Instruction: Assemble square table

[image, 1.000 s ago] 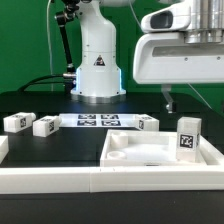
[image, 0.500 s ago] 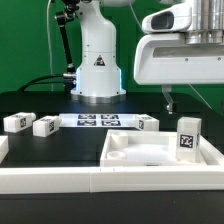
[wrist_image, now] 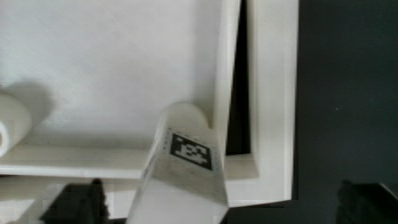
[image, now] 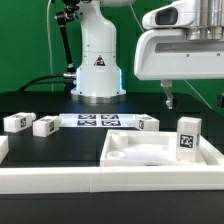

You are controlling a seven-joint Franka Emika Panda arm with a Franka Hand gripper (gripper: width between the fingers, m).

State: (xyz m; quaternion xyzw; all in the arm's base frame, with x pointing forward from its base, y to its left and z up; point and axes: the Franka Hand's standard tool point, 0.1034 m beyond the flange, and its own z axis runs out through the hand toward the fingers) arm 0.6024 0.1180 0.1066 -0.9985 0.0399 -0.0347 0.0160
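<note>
**Slab at the front rail, one leg upright on it, open-jawed gripper above**

The square table slab (image: 150, 152) lies flat on the black table (image: 60, 150) toward the exterior view's right, just behind the long white rail (image: 90, 185). Whether the two touch cannot be told. It is white plastic with a raised rim around recessed panels. In the wrist view the rim (wrist_image: 267, 90) runs as a straight band, with bare black surface just beyond it.

An upright leg (image: 188, 136) stands at the slab's edge on the exterior view's right, its black-and-white tag facing the camera. The wrist view shows the same leg (wrist_image: 189, 160) from above.

The gripper (wrist_image: 217, 206) hangs well above slab and leg, released and holding nothing. Its dark fingers (wrist_image: 71, 205) are spread wide to either side of the leg, clear of it.

To the exterior view's left of the slab the black table is open. Beyond it, three loose legs (image: 15, 122) (image: 45, 125) (image: 148, 123) lie in a row with the marker board (image: 95, 120) between them. The robot base (image: 97, 65) stands behind.
</note>
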